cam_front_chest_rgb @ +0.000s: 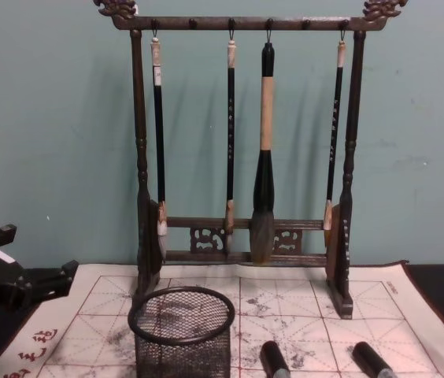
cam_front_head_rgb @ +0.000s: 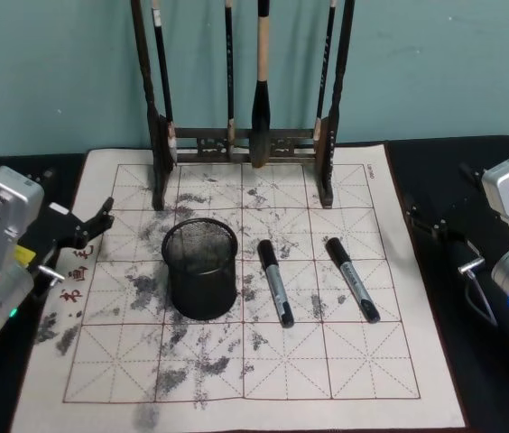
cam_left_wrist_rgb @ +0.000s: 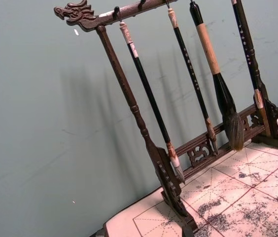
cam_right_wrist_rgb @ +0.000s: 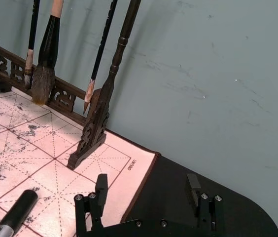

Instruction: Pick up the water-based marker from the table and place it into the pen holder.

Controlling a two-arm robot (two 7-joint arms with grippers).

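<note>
Two markers lie on the mat (cam_front_head_rgb: 372, 361) that covers the middle of the table (cam_front_head_rgb: 426, 158), both to the right of the pen holder (cam_front_head_rgb: 200, 269): the near marker (cam_front_head_rgb: 274, 281) just beside the holder, the far marker (cam_front_head_rgb: 352, 278) toward the mat's right edge. Both lie flat and roughly parallel.

The right claw (cam_right_wrist_rgb: 147, 181) hangs beside the mat's right edge, jaws spread wide and empty. The left claw (cam_front_head_rgb: 101, 222) sits at the mat's left edge, jaws apart, holding nothing.

Probable faults:

1. Wrong target. The markers look alike, so a grasp may land between them or disturb both.
2. Roll-away. The barrels are round; an off-centre closure would likely push a marker along the mat instead of clamping it.
3. Holder strike. The near marker lies close to the holder wall, and an open jaw descending there could nudge or tip the light mesh cup.
4. Rim contact. A marker released tilted or off-centre may catch the rim and fall outside.
5. Rack collision. The brush rack (cam_front_head_rgb: 241, 140) stands at the mat's rear edge; a high carry path could hit the hanging brushes (cam_front_chest_rgb: 264, 150).
</note>
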